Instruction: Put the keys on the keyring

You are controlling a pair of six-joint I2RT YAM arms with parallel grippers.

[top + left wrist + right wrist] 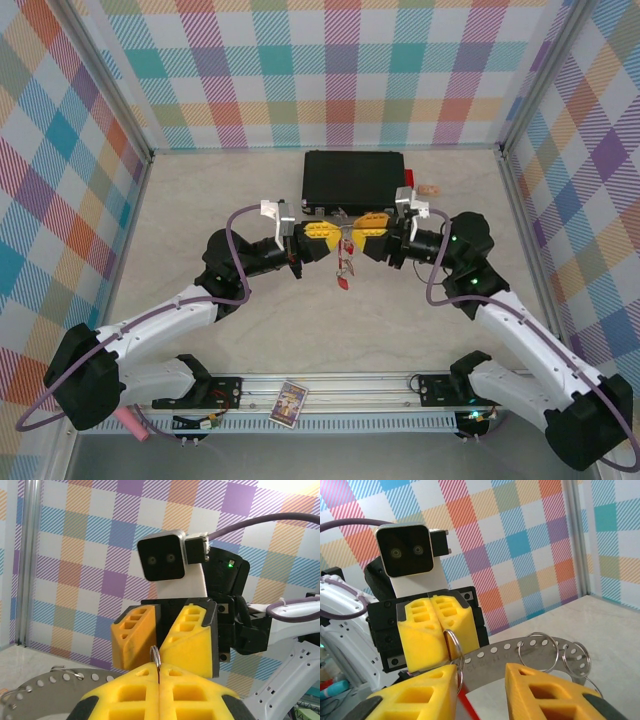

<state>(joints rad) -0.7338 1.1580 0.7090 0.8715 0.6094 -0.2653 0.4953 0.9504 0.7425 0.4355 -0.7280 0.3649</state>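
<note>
Keyring (155,656) clamped between left fingers (422,630), right fingers (545,690) partly open just beside it.

Place: a robot test cell in a lab.
Walls: plaid-printed panels (340,70) in metal posts (120,100) close in the counter (250,320) on three sides.
Counter: pale, stone-patterned, boxed in like a booth.
Mounting: a slotted aluminium rail (340,385) at the near edge carries two white arms (150,330).
Wiring: purple cables (265,521) loop along the arms; a green status light (229,564) glows.
Cameras: a grey lens box (404,550) rides each wrist.
</note>
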